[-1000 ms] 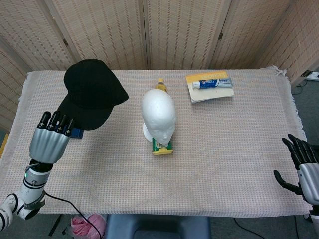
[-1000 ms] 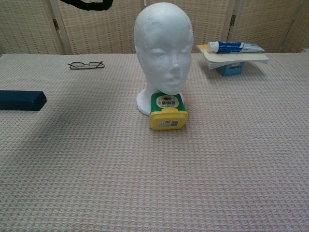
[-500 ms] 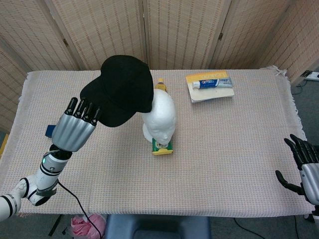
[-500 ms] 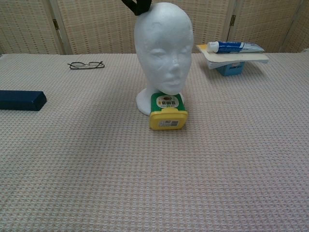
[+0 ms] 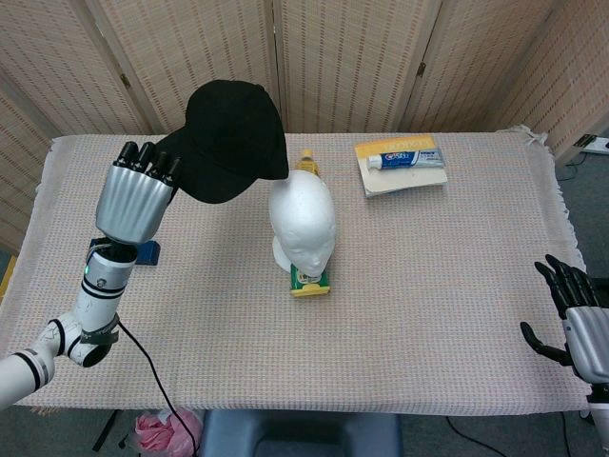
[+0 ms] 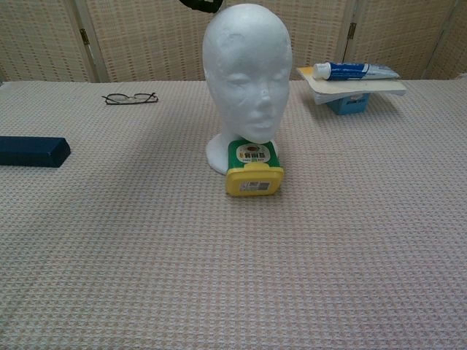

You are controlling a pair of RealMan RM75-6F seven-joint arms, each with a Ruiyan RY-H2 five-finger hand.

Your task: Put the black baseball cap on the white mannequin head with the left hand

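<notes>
My left hand (image 5: 133, 200) holds the black baseball cap (image 5: 231, 140) by its brim, raised above the table just left of the white mannequin head (image 5: 303, 222). The cap's right edge hangs beside the top of the head, and whether the two touch I cannot tell. In the chest view the mannequin head (image 6: 246, 82) stands bare at centre, and only a sliver of the cap (image 6: 201, 5) shows at the top edge. My right hand (image 5: 579, 322) hovers open at the lower right corner, fingers apart, holding nothing.
A yellow and green container (image 5: 310, 280) lies at the mannequin's base. A toothpaste tube (image 5: 406, 158) rests on a yellow book at the back right. A dark blue box (image 6: 32, 151) and glasses (image 6: 130, 97) lie on the left.
The left hand has risen and moved toward the back of the table, carrying the cap with it. The right hand has barely moved.
</notes>
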